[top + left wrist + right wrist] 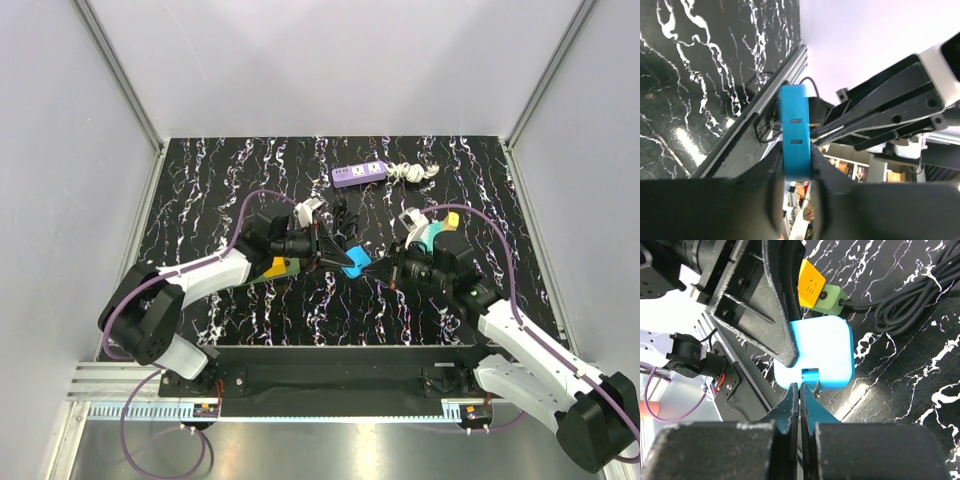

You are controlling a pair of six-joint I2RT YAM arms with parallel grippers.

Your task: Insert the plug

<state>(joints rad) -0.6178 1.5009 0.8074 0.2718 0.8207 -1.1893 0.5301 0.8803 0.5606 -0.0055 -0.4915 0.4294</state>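
Dark fingers of the left gripper fill the bottom of the left wrist view, clamped from both sides on the blue plug. The plug is a flat square block with rounded corners. Only its thin edge shows here, standing straight out of the grip with its length running away from the fingertips. Two small slots sit one above the other on that edge.

From the right wrist the same plug shows its broad square face, with a small notch in the edge that faces the right gripper. That gripper's fingers are pressed together with no gap between them. Their tips sit right at the notch and touch the plug's edge; whether they pinch anything thin there cannot be told.

From above, the plug sits between the left gripper and the right gripper. It is well apart from the purple power strip, on the strip's side nearer the arm bases. Its notched edge points toward the right arm, not toward the power strip. Whether it touches the black marbled table cannot be told.

A yellow plug on a green power strip with a black cable lies on the table, also on that near side of the purple power strip. A white cable lies just beside the purple power strip's end.
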